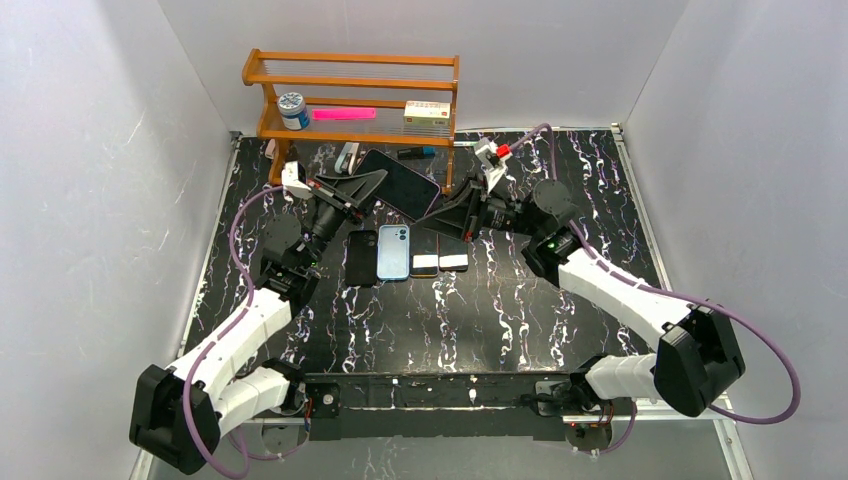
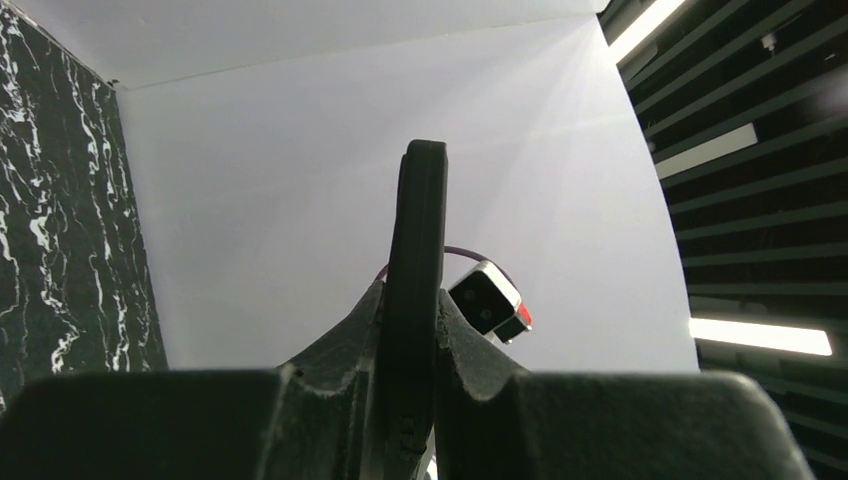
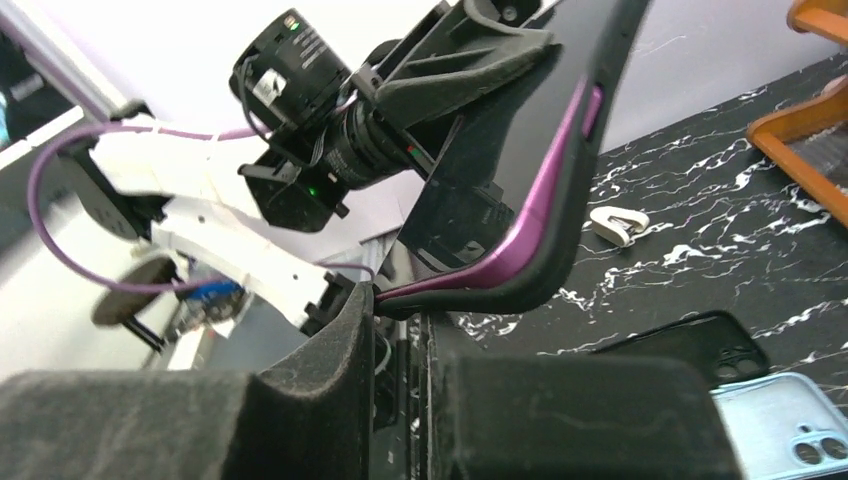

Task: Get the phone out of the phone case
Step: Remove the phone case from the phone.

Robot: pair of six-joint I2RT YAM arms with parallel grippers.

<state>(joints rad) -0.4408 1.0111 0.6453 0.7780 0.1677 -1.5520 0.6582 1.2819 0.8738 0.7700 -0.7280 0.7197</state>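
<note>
The phone (image 1: 400,183), dark-screened with a purple rim, sits in a black phone case and is held tilted above the table near the shelf. My left gripper (image 1: 372,185) is shut on its left edge. In the left wrist view the case (image 2: 418,230) stands edge-on between my left gripper's (image 2: 410,340) fingers. My right gripper (image 1: 447,210) is at the phone's lower right corner. In the right wrist view the purple rim (image 3: 545,190) and black case (image 3: 560,250) curve down to that corner, which sits pinched between the nearly closed fingertips of my right gripper (image 3: 395,310).
On the table lie a black case (image 1: 361,257), a light blue case (image 1: 393,251) and two small flat items (image 1: 425,265), (image 1: 454,262). A wooden shelf (image 1: 350,70) at the back holds a jar (image 1: 293,110), a pink strip (image 1: 343,114) and a box (image 1: 428,113).
</note>
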